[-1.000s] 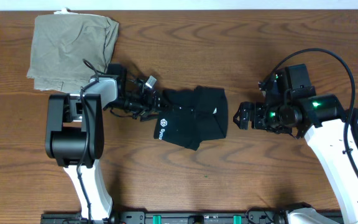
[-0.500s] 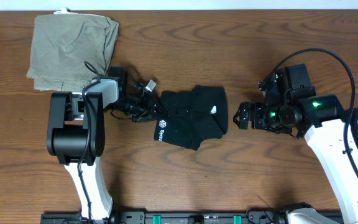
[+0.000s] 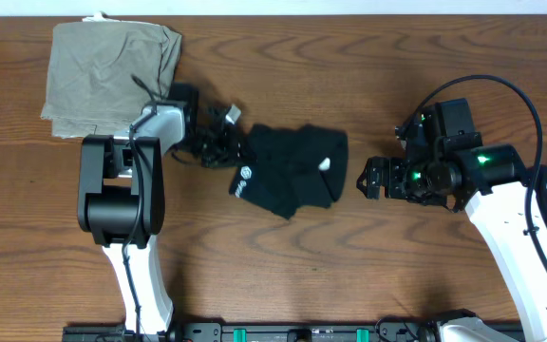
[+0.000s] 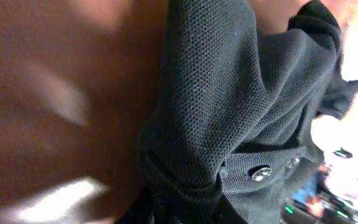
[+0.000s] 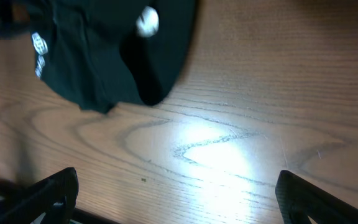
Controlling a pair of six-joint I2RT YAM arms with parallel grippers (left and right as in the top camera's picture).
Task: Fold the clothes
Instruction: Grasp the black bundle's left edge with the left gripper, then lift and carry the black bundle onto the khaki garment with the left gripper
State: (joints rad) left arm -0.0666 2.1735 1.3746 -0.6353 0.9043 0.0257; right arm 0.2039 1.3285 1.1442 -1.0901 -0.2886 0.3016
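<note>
The clothes here are a folded garment at the back left and one crumpled black garment (image 3: 288, 176) lying mid-table, with a round white logo (image 3: 240, 179) near its left end and a small white spot on its right side. My left gripper (image 3: 226, 149) is shut on the garment's upper left edge. In the left wrist view the black knit fabric (image 4: 229, 93) with metal snap buttons fills about the right half of the frame and bunches between the jaws of the left gripper (image 4: 179, 211). My right gripper (image 3: 364, 178) hovers just right of the garment, open and holding nothing. The right wrist view shows its fingers (image 5: 48, 193) wide apart over bare wood, the garment (image 5: 104, 56) beyond them.
An olive-khaki folded garment (image 3: 112, 66) lies at the back left, close behind the left arm. The brown wooden table (image 3: 368, 266) runs on in front of and behind the black garment.
My left gripper has closed on the garment's left edge and drawn it slightly left and back; the fabric has shifted and bunched. The right arm has stayed still.
</note>
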